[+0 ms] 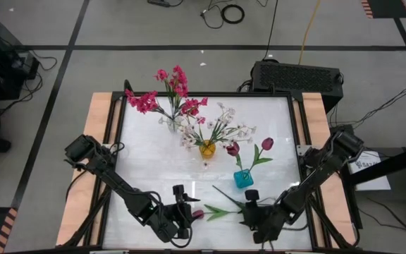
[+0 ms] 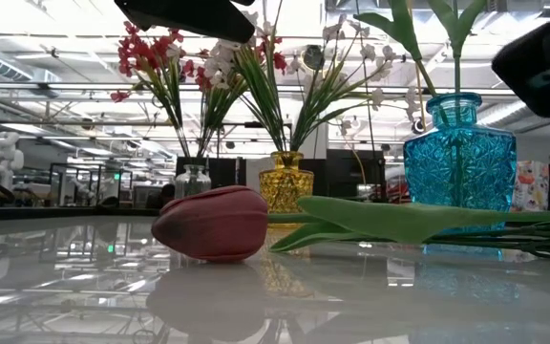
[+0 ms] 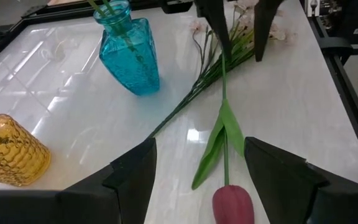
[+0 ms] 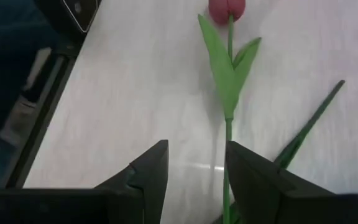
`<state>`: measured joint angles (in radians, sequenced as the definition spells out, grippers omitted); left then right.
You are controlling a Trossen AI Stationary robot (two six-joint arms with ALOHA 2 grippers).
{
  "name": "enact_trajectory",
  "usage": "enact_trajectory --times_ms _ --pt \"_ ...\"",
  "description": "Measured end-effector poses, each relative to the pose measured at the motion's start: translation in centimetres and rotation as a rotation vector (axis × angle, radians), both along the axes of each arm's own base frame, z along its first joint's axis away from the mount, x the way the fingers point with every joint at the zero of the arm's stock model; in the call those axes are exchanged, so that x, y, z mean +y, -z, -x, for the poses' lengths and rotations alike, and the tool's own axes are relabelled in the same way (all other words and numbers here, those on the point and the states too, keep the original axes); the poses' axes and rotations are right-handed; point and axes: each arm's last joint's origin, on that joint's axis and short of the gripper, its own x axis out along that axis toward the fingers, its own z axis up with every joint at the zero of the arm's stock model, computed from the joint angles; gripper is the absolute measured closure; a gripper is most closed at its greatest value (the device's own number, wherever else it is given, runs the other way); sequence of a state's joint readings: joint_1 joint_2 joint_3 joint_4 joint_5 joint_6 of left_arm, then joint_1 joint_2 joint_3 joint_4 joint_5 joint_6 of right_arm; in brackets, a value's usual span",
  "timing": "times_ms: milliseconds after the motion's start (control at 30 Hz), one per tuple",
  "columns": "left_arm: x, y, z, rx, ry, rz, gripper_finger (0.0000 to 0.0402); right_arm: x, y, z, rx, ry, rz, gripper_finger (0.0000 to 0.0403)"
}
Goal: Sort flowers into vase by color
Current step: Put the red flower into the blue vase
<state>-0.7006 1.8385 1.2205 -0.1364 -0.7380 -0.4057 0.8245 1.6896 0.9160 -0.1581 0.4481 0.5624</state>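
Loose tulip (image 1: 210, 211) lies flat on the counter (image 1: 154, 169); right tool (image 1: 249, 212) released over its stem, left tool (image 1: 183, 210) released near the bud, regrasp needed.

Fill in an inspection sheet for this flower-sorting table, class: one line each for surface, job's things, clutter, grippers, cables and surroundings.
Surface: white glossy table, wooden side rails.
Job's things: clear vase with pink flowers; yellow vase with white flowers; blue vase with two maroon tulips; one loose tulip lying flat near the front edge.
Clutter: nothing seen.
Grippers: left gripper by the tulip's bud, jaws open; right gripper at its stem end, jaws apart, holding nothing.
Cables: loose cables on the floor behind the table.
Surroundings: black box behind the table; grey floor with black tape lines.
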Motion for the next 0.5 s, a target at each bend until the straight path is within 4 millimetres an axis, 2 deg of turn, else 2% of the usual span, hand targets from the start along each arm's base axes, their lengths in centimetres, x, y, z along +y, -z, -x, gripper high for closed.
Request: enact_trajectory --times_ms 267,500 --pt "0.0 0.0 0.0 0.001 0.0 -0.001 0.0153 1.1 0.7 -1.4 0.1 0.018 0.095 0.025" --pt "0.0 0.0 0.0 0.001 0.0 -0.001 0.0153 0.7 1.5 -1.6 0.15 0.063 0.096 0.025"
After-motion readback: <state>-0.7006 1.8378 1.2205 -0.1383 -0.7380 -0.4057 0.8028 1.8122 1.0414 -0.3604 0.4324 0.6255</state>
